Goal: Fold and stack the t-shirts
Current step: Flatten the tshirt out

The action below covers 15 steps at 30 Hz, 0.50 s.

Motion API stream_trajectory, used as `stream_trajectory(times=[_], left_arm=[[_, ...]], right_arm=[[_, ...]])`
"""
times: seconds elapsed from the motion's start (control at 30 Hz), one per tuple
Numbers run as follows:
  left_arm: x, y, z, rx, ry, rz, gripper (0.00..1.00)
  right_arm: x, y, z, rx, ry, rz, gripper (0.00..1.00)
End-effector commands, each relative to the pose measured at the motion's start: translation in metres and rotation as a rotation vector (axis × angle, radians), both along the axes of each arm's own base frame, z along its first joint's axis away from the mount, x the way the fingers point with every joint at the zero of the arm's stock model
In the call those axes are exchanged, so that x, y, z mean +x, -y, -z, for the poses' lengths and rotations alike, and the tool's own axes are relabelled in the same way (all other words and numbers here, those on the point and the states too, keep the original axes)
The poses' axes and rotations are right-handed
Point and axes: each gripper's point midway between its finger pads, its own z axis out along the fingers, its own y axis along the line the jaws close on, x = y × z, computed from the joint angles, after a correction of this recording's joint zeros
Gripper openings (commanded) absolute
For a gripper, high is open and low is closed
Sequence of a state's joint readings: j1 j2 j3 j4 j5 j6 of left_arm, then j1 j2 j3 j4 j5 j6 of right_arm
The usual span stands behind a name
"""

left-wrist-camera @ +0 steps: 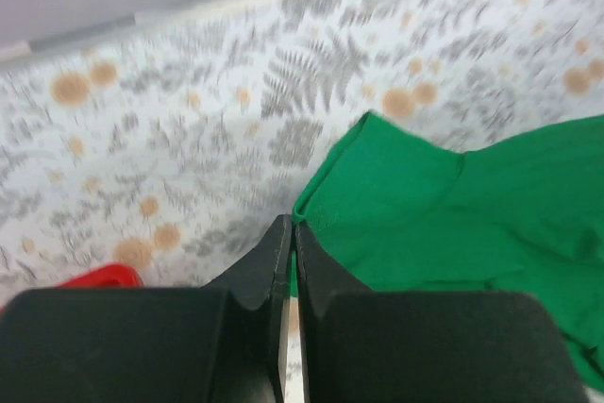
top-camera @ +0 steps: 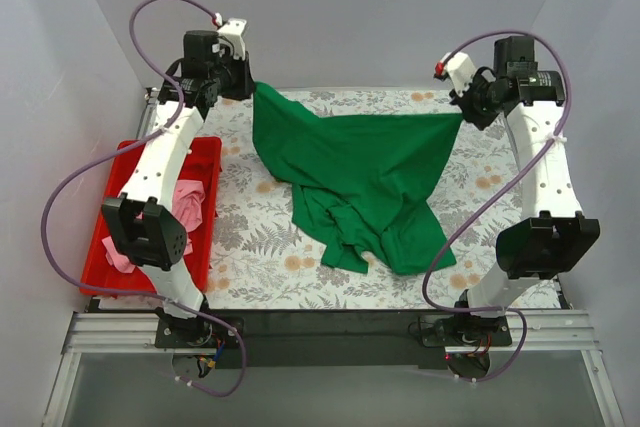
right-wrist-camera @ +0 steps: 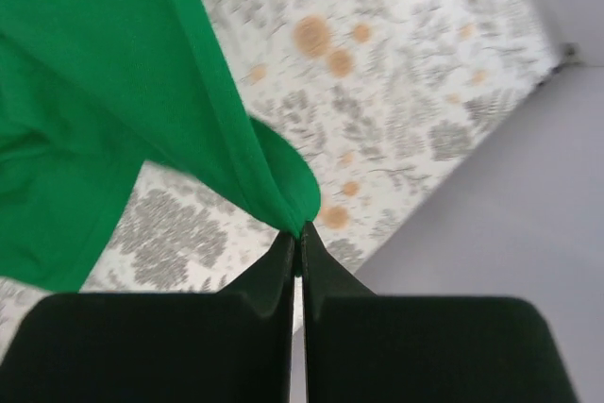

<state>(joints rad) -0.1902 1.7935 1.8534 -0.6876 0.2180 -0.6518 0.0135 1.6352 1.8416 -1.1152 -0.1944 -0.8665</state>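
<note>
**Floral table (top-camera: 250, 237): green shirt (top-camera: 360, 167) held up at the far side**

I see the left gripper (top-camera: 248, 85) pressed together on one shirt corner and the right gripper (top-camera: 462, 109) pinching the other. The shirt's lower part lies crumpled mid-table. A pink shirt (top-camera: 188, 202) lies in the tray (top-camera: 205, 157).

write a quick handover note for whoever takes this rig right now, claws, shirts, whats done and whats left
Left claw: shut on one corner of the green t-shirt, far left of the table.
Right claw: shut on the opposite corner, far right.
Green t-shirt: one edge stretched between the claws, the rest hanging and bunched on the table's middle.
Pink t-shirt: crumpled in the red tray at the left.
Done: green t-shirt gripped at both ends; nothing folded or stacked.
Left: spread and fold green, fold pink, stack.
</note>
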Motion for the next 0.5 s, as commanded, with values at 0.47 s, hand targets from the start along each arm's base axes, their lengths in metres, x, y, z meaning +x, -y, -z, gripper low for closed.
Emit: stream_trajectory(times=[0.47], left_arm=[[-0.067,-0.034,-0.329,-0.193,0.914,-0.11,0.0]], right_arm=[[0.008,0.073,-0.3,-0.12,1.03,0.43,0.01]])
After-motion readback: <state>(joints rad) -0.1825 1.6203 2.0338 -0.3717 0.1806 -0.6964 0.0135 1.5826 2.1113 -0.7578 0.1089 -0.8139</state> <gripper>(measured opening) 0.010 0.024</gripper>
